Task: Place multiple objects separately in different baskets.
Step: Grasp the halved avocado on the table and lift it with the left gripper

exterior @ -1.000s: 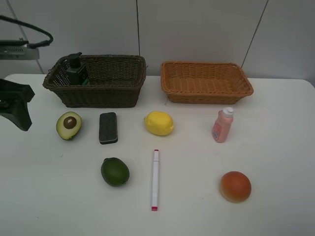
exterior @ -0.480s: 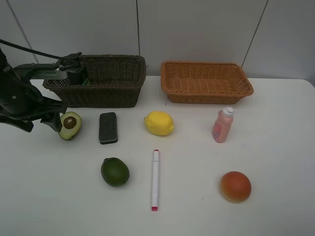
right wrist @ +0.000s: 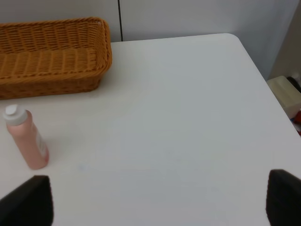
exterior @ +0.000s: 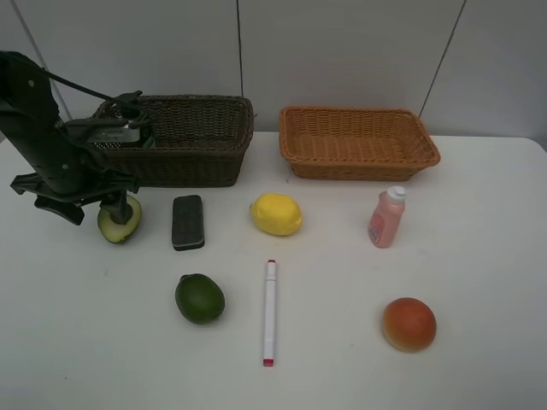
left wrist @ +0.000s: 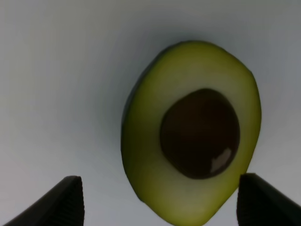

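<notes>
My left gripper (exterior: 115,207) is open and hangs right over the halved avocado (exterior: 120,225), which lies cut side up on the table. In the left wrist view the avocado (left wrist: 193,132) sits between the fingertips (left wrist: 66,202). The black eraser (exterior: 188,222), lemon (exterior: 276,213), lime (exterior: 199,298), marker (exterior: 270,312), pink bottle (exterior: 385,218) and peach (exterior: 408,324) lie on the table. The dark brown basket (exterior: 201,141) and tan basket (exterior: 357,141) stand at the back. The pump bottle is hidden behind the left arm. My right gripper (right wrist: 155,197) is open and empty.
The white table (exterior: 479,256) ends at a rounded far right corner (right wrist: 235,40). A grey wall stands close behind both baskets. The right wrist view also shows the pink bottle (right wrist: 27,139) and the tan basket (right wrist: 51,56).
My left arm has swung in from the left edge and come down over the avocado. No object has moved.
</notes>
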